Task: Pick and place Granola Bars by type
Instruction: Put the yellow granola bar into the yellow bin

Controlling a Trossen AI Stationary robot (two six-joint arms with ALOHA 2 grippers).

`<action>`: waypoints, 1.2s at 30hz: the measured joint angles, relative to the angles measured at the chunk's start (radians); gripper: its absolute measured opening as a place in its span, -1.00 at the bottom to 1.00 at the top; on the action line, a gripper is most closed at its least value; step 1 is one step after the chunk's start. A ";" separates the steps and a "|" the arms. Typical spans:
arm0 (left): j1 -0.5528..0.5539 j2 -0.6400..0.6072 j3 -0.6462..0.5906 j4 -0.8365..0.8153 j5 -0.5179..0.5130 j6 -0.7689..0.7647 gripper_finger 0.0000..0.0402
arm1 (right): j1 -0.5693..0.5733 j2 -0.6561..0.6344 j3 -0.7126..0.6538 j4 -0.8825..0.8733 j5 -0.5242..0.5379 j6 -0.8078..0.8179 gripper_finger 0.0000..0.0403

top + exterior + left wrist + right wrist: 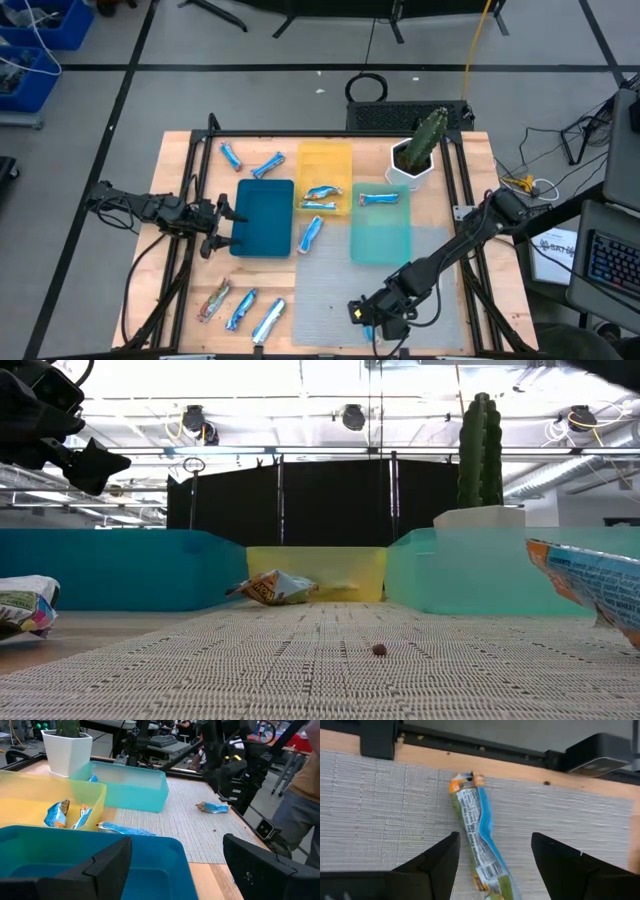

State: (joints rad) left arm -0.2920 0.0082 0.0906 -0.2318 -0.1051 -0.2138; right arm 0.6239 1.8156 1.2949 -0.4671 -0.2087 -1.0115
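Observation:
Three trays stand mid-table: blue [262, 240], yellow [325, 160], teal [380, 240]. The yellow tray holds two granola bars [320, 197], the teal tray one [378, 198]. Another bar [311, 233] lies between the trays, two [250, 160] lie at the far left and three [241, 310] at the near left. My right gripper [362, 312] hangs open, tipped down, over a blue-and-white bar [477, 840] that lies flat on the grey mat near the front edge; its fingers stand on either side of the bar, clear of it. My left gripper [228, 225] waits open beside the blue tray's left side.
A cactus in a white pot [415, 155] stands at the far right corner. The grey mat [330, 290] covers the near right of the table, with a small crumb [379, 650] on it. A person [300, 795] stands beyond the table's right side.

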 joint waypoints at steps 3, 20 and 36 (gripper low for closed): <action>0.000 0.000 0.000 -0.001 0.000 0.000 0.55 | 0.000 0.027 0.000 0.000 0.000 -0.003 0.18; 0.000 0.000 0.000 -0.001 0.000 0.000 0.54 | 0.000 0.142 0.001 0.032 0.000 -0.021 0.18; 0.000 0.000 0.000 -0.001 0.000 0.000 0.55 | 0.000 0.143 0.001 0.028 0.002 0.004 -0.63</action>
State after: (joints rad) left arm -0.2924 0.0082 0.0910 -0.2325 -0.1055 -0.2134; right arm 0.6239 1.9591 1.2961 -0.4393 -0.2066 -1.0077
